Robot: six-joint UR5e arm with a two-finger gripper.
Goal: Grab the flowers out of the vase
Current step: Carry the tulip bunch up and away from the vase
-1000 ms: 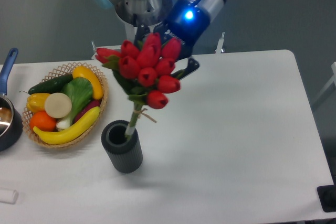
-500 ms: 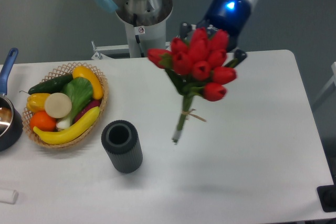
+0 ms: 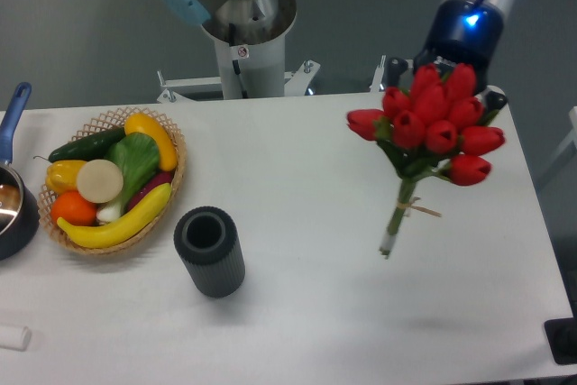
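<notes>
The flowers [image 3: 433,123], a bunch of red tulip buds with green leaves and tied pale stems, hang in the air over the right side of the table, stems pointing down to the left. My gripper [image 3: 440,83] is mostly hidden behind the buds and is shut on the flowers; its blue-lit wrist shows above them. The vase [image 3: 210,251], a dark grey ribbed cylinder, stands upright and empty at the front left, far from the flowers.
A wicker basket [image 3: 177,175] of toy fruit and vegetables sits left of the vase. A dark pot with a blue handle [image 3: 13,106] is at the left edge. A small white object [image 3: 13,337] lies at the front left. The robot base [image 3: 243,33] stands behind the table.
The flowers came out of the vase and were carried to the right across the table. The vase stayed in place and is now empty.
</notes>
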